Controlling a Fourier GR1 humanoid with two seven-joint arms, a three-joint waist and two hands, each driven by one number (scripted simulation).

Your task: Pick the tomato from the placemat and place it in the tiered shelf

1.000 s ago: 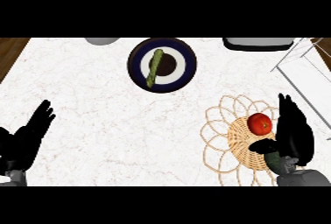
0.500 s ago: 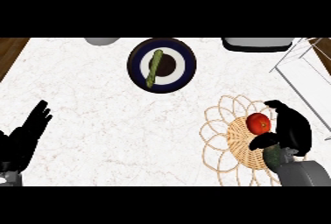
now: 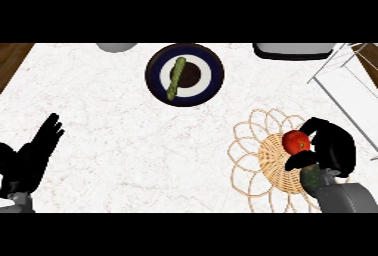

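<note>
The tomato [image 3: 296, 142] lies on the woven placemat [image 3: 255, 165], on its tight middle part, near the right edge of the white counter [image 3: 118, 135]. The right hand [image 3: 334, 149] is curled around the tomato from the right side: the fingers bend over its top and the thumb comes in below it, so the red fruit shows only at the left of the hand. Whether the tomato is lifted off the mat or not cannot be told from this view. The left hand [image 3: 33, 160] rests open at the left edge of the view, fingers straight and pointing up, touching nothing. At the top middle stands a dark plate [image 3: 156, 87] with a white ring around a dark centre, and a green vegetable [image 3: 176, 78] lies on it, long and thin. The shelf [image 3: 343, 65] shows at the upper right corner as thin white bars, well apart from the tomato. A grey bowl [image 3: 116, 47] is cut by the top edge.
</note>
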